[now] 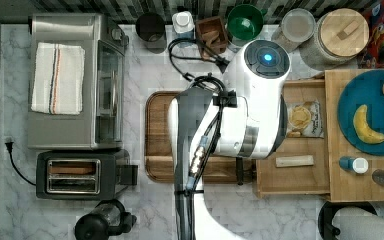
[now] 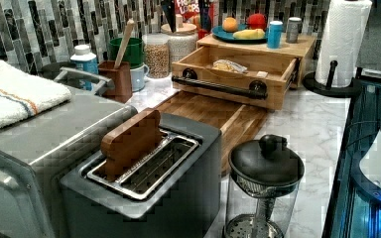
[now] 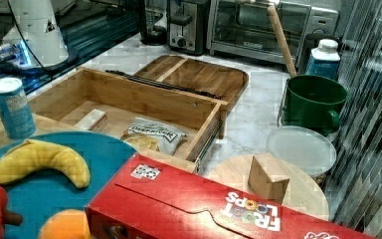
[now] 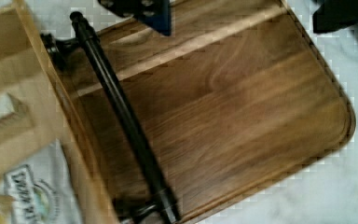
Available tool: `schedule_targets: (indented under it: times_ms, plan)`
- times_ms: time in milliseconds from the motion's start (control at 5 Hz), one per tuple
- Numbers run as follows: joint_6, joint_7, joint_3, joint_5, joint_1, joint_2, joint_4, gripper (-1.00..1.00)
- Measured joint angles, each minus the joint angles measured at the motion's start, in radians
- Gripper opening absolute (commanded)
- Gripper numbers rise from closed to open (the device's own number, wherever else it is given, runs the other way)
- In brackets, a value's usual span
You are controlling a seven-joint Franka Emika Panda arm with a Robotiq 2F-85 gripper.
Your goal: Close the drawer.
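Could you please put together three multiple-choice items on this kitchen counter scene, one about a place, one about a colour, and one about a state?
1. Where does the snack bag lie?
A. on the blue plate
B. inside the drawer
C. on the brown tray

2. What colour is the drawer's bar handle?
A. black
B. silver
C. white

3. What state is the drawer in?
A. pushed fully shut
B. taken out and lying on the floor
C. pulled open, its inside showing

Answers:
1. B: the right view shows the bag on the drawer's floor, within its wooden walls.
2. A: the left view and the wrist view show a dark black bar across the light-wood front.
3. C: the top view shows the drawer standing out from under the board with the plate, reaching toward the brown tray.
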Motion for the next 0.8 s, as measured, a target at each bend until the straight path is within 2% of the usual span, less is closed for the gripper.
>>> schedule_targets:
  times_ms: [200,400,800]
  plan:
    - [0.010,-0.083,0.020,0.003,0.002,0.010,-0.011,1.00]
    - [0.099,-0.154,0.045,-0.005,0.014,0.001,-0.052,-1.00]
    - [0.188,-0.187,0.081,-0.046,0.048,-0.013,-0.120,-1.00]
